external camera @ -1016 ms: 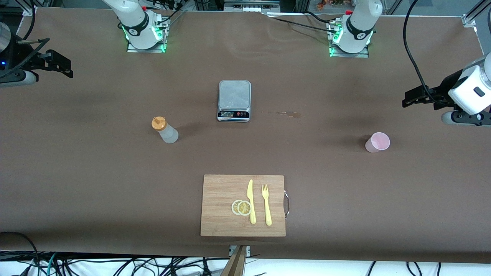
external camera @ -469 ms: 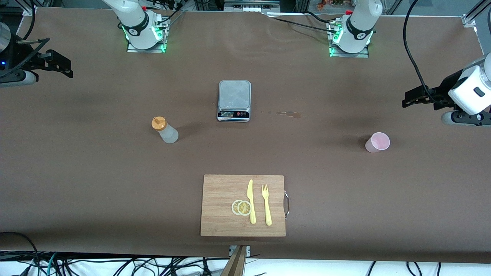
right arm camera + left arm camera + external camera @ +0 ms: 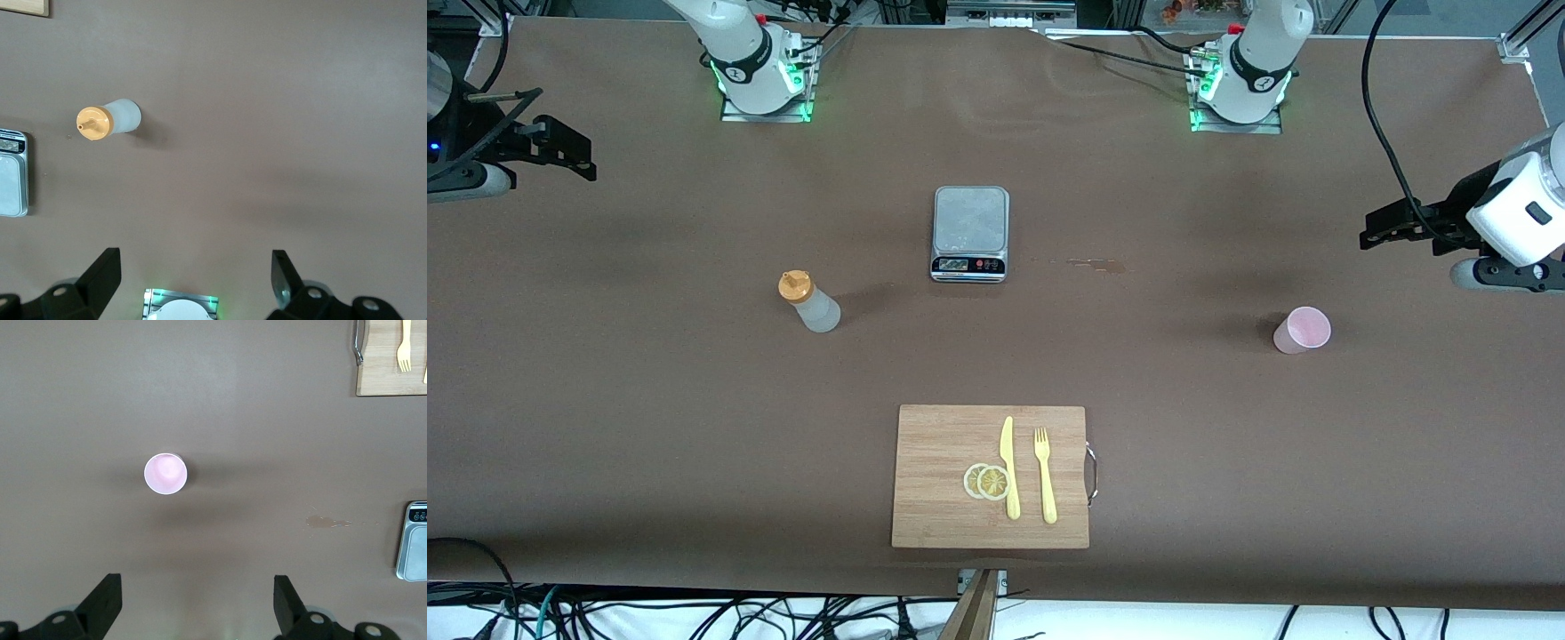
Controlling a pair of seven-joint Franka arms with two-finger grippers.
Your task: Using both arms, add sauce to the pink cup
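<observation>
Sauce (image 3: pixel 810 302) stood toward your right arm's end of the surface (image 3: pixel 605 400), one pink cup (image 3: pixel 1302 330) toward the left's; both hands, left (image 3: pixel 197 603) and right (image 3: pixel 193 280), hung spread, empty.

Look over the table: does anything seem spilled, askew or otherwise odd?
One thing: a small dried-looking stain marks the table cover beside the scale, toward the left arm's end. The sauce bottle and pink cup stand upright and apart.
</observation>
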